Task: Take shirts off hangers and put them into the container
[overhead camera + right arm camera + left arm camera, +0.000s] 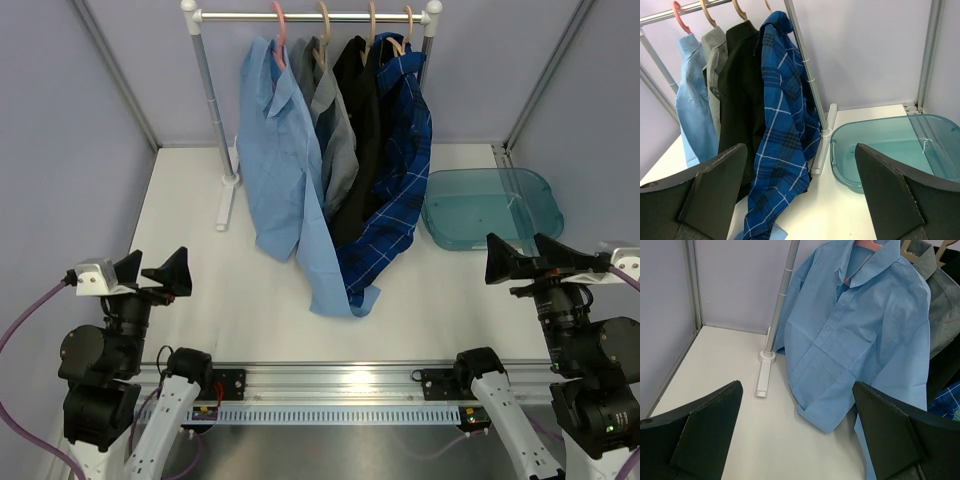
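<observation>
— Where are we?
— Not begun: four shirts (330, 150) hang on the rail (320, 16), and the tub (440, 218) sits beside it on the desk (200, 250). Our left hand (153, 270) and right hand (527, 262) are released. Next we should lift off the plaid shirt (402, 180).

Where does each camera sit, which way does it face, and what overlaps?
Top external: above, behind the arms, looking down on rail stand, shirts, container; both arms show, left end effector and right end effector open.
Left wrist: on left arm, facing the light blue shirt; own fingers below.
Right wrist: on right arm, facing plaid shirt and container; own fingers below.
Shared: both wrist views show the pink hanger.
</observation>
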`<state>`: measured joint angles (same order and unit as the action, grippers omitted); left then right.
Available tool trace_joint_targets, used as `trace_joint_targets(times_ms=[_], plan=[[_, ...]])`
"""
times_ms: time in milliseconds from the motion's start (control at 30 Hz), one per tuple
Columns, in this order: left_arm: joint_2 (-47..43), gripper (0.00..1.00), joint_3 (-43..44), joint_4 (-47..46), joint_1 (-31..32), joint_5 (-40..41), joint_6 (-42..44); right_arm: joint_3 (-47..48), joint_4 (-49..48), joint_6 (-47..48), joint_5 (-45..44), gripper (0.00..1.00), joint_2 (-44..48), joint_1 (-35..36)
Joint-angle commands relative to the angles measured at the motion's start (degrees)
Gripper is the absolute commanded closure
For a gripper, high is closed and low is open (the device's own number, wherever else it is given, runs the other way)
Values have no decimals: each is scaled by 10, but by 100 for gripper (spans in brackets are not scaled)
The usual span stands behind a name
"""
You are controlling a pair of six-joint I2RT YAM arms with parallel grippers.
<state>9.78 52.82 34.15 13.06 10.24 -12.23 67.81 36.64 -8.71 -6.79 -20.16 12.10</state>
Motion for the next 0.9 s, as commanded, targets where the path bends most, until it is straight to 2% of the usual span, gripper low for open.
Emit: trace_joint_targets(times_ms=[0,167,300,400,500,733,867], plan=[[5,1,-5,-22,2,-13,-8,4,-4,-6,30,0,-14,3],[20,1,-9,-23,2,-20,-14,2,28,-61,68,0,-69,3],[39,1,-19,-24,2,-36,-24,7,60,-95,157,1,-147,3],[56,1,-29,-25,2,-46,-31,20,74,-108,129,0,-208,3],[73,1,-39,-26,2,-58,-33,28,52,-83,142,1,-242,3],[79,1,-97,-63,2,-59,-37,183,18,-47,128,0,-373,3],[63,1,-150,-98,2,-56,-47,285,-11,-37,136,0,-495,3]])
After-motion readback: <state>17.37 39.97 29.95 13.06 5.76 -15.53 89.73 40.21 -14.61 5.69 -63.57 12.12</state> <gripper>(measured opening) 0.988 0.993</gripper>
